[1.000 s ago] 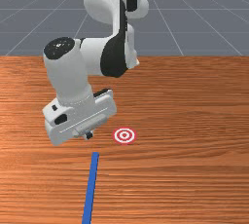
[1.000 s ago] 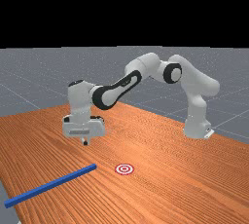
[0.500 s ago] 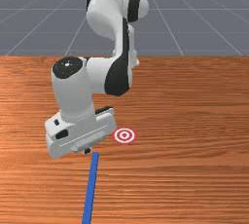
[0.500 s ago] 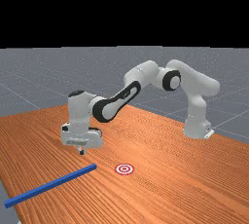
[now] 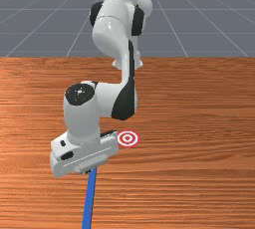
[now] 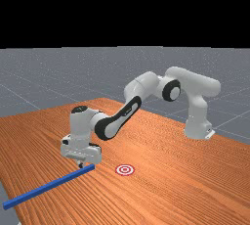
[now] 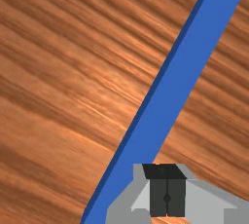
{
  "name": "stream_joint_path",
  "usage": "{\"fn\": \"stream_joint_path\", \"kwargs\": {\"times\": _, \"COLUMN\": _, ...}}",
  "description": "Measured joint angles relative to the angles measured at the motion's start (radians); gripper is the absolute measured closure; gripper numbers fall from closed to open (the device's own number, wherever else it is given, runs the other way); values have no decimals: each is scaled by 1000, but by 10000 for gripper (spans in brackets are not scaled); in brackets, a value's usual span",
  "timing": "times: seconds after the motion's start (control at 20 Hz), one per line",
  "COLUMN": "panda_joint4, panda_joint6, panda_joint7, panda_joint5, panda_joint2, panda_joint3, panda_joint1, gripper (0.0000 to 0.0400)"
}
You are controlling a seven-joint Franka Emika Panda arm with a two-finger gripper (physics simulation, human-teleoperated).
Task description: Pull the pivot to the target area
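In the front view my gripper (image 5: 87,171) is low over the near end of the arm's reach, and the hand hides the far tip of the blue bar (image 5: 88,203). The far view has the gripper (image 6: 81,166) right beside the blue bar (image 6: 49,186), close to its tip. Shut fingers of the gripper (image 7: 167,189) stand against each other in the wrist view, alongside the blue bar (image 7: 180,77); whether they touch it, I cannot tell. The red-and-white target (image 5: 127,138) lies to the front view's right of the hand, apart from the bar.
Orange-brown wooden table (image 5: 199,173) surrounds the bar and target. In the far view, the table's edge runs beneath the bar's other end, and my arm (image 6: 117,121) spans above the table toward the far view's left.
My hand has come down and toward the front camera, to the bar's tip. The bar has shifted slightly to the front view's left. The target has stayed in place.
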State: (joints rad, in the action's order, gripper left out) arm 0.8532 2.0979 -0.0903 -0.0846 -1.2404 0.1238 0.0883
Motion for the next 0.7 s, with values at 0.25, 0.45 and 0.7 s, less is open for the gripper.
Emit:
{"fn": "stream_joint_path", "kwargs": {"times": 0.25, "panda_joint4": 16, "panda_joint6": -10, "panda_joint7": 96, "panda_joint5": -21, "panda_joint2": 19, "panda_joint3": -50, "panda_joint1": 12, "gripper": 400}}
{"fn": "stream_joint_path", "kwargs": {"times": 0.45, "panda_joint4": 37, "panda_joint6": 4, "panda_joint7": 19, "panda_joint5": -9, "panda_joint2": 31, "panda_joint3": -20, "panda_joint1": -13, "gripper": 54}}
{"fn": "stream_joint_path", "kwargs": {"times": 0.7, "panda_joint4": -3, "panda_joint6": -8, "panda_joint7": 33, "panda_joint5": -25, "panda_joint2": -2, "panda_joint3": -38, "panda_joint1": 0, "gripper": 5}}
